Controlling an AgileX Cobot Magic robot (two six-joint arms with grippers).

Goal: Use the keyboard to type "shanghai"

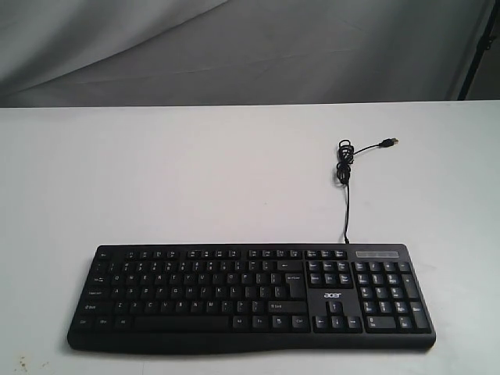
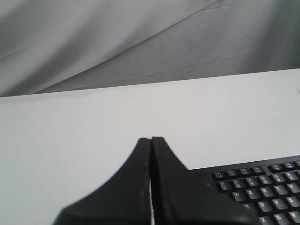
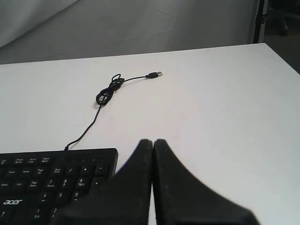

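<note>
The black keyboard [image 1: 250, 297] lies along the near edge of the white table, number pad and white "acer" logo at its right end. Neither arm shows in the exterior view. In the left wrist view my left gripper [image 2: 151, 139] is shut with nothing in it, hovering just off the keyboard's [image 2: 262, 190] left end near the function-key corner. In the right wrist view my right gripper [image 3: 153, 141] is shut and empty too, hanging beside the number-pad end of the keyboard [image 3: 51, 180].
The keyboard's thin black USB cable [image 1: 344, 168] runs back from its rear edge, coils once and ends in a plug [image 1: 387, 143] on the bare table [image 1: 195, 180]; the cable [image 3: 108, 91] also shows in the right wrist view. A grey cloth backdrop [image 1: 234, 47] hangs behind.
</note>
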